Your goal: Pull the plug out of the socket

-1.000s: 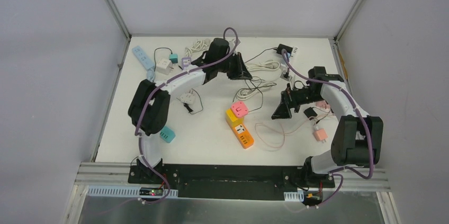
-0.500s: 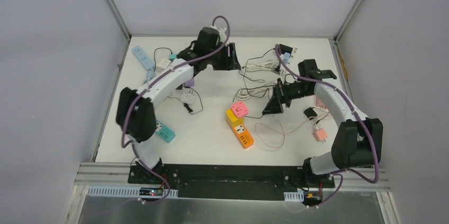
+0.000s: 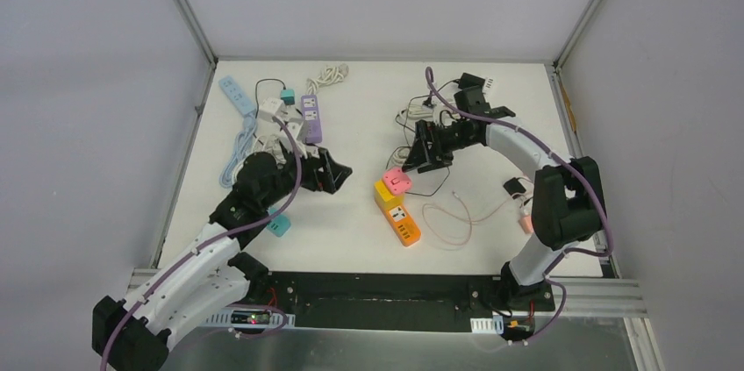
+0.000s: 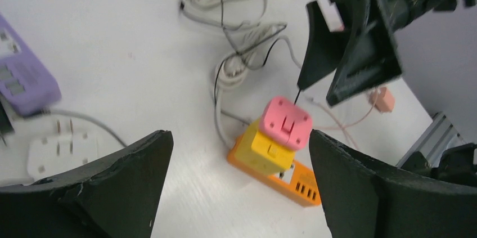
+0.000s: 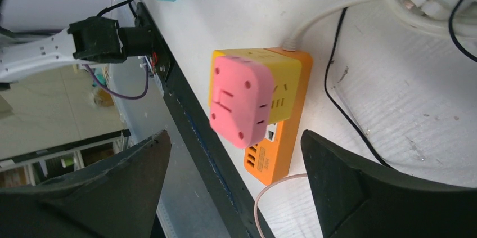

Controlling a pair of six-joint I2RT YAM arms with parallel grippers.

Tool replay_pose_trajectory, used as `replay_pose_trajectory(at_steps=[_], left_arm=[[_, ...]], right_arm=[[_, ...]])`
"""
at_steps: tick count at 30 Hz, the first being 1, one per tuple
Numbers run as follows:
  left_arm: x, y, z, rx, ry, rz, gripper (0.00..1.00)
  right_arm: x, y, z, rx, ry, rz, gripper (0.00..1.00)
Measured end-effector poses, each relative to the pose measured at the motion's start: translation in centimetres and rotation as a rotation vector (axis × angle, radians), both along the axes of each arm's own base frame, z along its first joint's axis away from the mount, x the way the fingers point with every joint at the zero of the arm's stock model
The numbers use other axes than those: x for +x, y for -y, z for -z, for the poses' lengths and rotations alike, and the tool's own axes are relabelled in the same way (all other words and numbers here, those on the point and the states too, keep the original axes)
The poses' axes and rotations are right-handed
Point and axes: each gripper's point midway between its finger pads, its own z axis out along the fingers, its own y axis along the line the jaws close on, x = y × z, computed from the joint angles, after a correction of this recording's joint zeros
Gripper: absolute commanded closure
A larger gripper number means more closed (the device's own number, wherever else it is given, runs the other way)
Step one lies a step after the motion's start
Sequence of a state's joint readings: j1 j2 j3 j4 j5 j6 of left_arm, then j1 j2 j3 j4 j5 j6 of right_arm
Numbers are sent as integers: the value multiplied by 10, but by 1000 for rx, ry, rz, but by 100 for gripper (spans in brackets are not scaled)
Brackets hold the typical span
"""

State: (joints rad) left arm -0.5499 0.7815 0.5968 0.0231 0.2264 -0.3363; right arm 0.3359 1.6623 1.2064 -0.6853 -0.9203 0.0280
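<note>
pink plug (image 5: pixel 241 103) atop socket (image 5: pixel 284 137), right claw (image 3: pixel 418 155) spread

Purple power strip (image 3: pixel 311 117), light blue strip (image 3: pixel 235 95), teal adapter (image 3: pixel 278 224), coiled white cable (image 3: pixel 329 75), white table (image 3: pixel 351 231)

You are in a robotics lab test cell, not a home or shop. The white table (image 3: pixel 351 244) is boxed in by plain grey panels (image 3: pixel 88 125) on aluminium posts (image 3: pixel 180 3). Two arms bolt to a black base plate (image 3: pixel 386 301) on an extruded rail (image 3: pixel 175 288). A purple power strip (image 3: pixel 311 117), a blue power strip (image 3: pixel 235 95) and loose adapters lie scattered as test props.
</note>
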Motion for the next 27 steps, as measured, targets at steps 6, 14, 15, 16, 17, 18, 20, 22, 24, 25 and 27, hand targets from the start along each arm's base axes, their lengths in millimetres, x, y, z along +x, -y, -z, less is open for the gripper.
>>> replay_pose_trajectory(at_steps=[6, 14, 15, 16, 17, 18, 20, 22, 24, 25, 27], left_arm=[[-29, -15, 49, -52, -93, -19, 9], [-33, -16, 54, -102, -97, -25, 10], [-32, -15, 57, -101, -102, -24, 10], [-32, -14, 59, -98, -110, -22, 10], [-32, -13, 61, -96, -115, -18, 10], [-32, -11, 63, -93, -120, -13, 10], [-31, -9, 63, -93, -122, -1, 10], [-32, -6, 63, -95, -120, 13, 10], [-33, -2, 61, -99, -112, 30, 10], [-35, 0, 60, -102, -105, 41, 10], [-38, 5, 60, -103, -93, 64, 10]], right_arm=[[-2, -11, 18, -34, -88, 19, 16], [-12, -25, 14, 13, -131, -6, 23], [-13, -26, 13, 22, -140, -8, 25], [-14, -27, 12, 33, -148, -10, 26], [-15, -28, 11, 43, -156, -11, 28], [-16, -28, 10, 51, -160, -12, 30], [-16, -30, 6, 68, -157, -15, 35], [-17, -30, 0, 81, -147, -15, 40], [-18, -31, -8, 95, -128, -18, 45], [-18, -31, -11, 100, -121, -20, 47], [-19, -31, -15, 107, -110, -24, 51]])
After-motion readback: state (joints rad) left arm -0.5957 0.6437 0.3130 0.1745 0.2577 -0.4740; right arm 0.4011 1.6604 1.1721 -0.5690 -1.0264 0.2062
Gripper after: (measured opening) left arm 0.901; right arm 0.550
